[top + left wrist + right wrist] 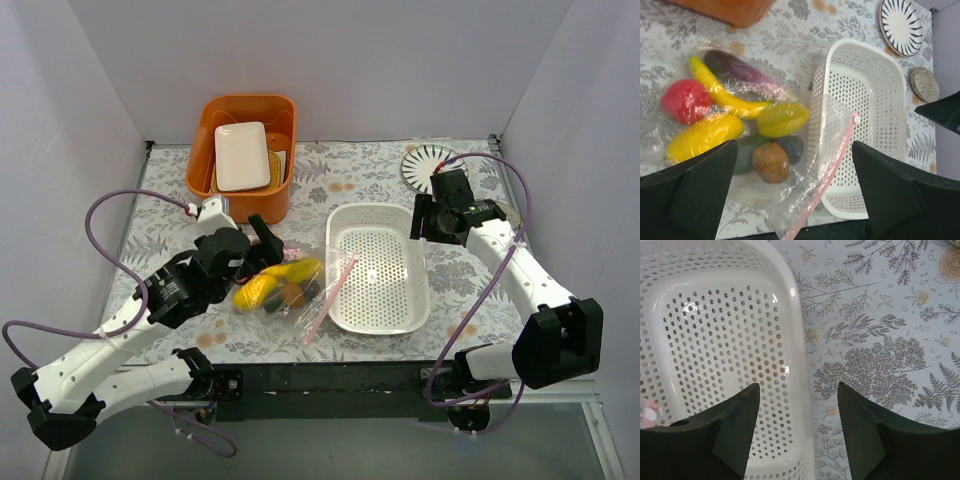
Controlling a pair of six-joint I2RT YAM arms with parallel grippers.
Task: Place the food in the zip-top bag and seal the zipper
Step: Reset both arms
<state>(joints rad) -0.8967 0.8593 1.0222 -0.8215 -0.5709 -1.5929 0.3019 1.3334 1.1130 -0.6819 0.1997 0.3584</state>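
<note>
The two dark fingers [735, 432] stand spread apart at the bottom of the view with nothing between them. The gap sits above the right wall of a white perforated basket [799, 315]. Right of the basket lies the leaf-patterned tabletop [880, 340]. At the left edge, inside the basket, a small pink scrap with a white dot is possibly the zipper [647, 411] end.

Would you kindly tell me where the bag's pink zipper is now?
In the top view, the pink zipper lies diagonally just left of centre, its far end draped over the white basket's left rim, with the toy food to its left.
</note>
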